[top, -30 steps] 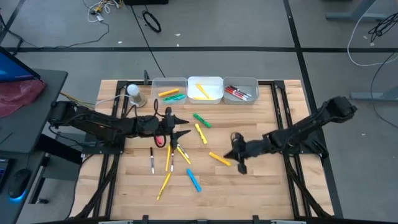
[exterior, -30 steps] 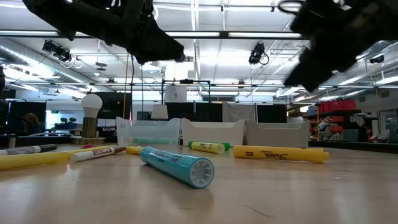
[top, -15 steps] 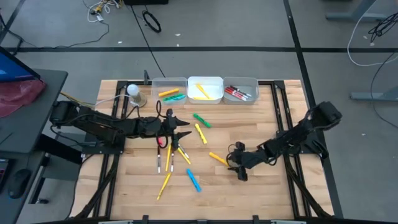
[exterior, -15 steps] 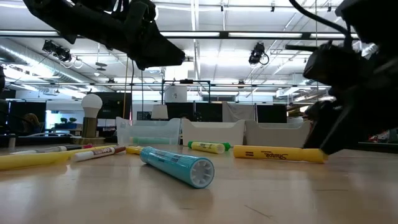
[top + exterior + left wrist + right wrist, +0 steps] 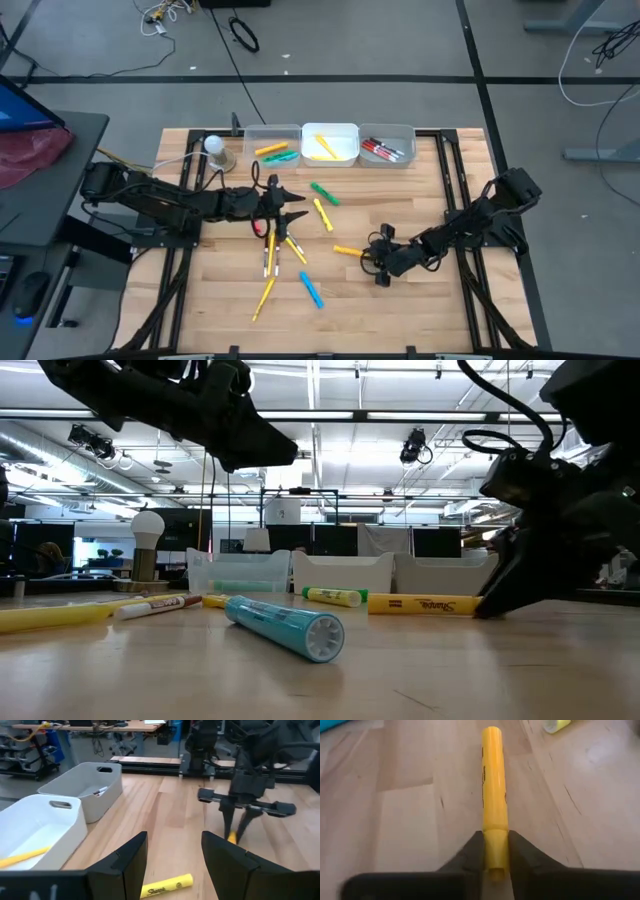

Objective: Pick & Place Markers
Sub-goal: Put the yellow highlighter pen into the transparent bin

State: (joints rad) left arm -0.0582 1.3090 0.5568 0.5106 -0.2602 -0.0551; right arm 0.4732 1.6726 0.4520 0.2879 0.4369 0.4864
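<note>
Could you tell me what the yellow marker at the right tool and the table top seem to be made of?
The long yellow marker, gripped between the right tool, looks like smooth plastic, with a soft sheen and black print. The pale table top looks like matte wooden planks, showing grain and seams.

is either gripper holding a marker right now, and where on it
The right gripper pinches the yellow marker at one end, still lying on the table. The left gripper is open, holding nothing.

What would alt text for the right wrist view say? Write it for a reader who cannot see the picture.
The right gripper grips one end of a yellow marker that lies flat on the wooden table, its two dark fingers pressed against the marker's sides. Another yellow marker and a blue marker show at the picture's edges.
</note>
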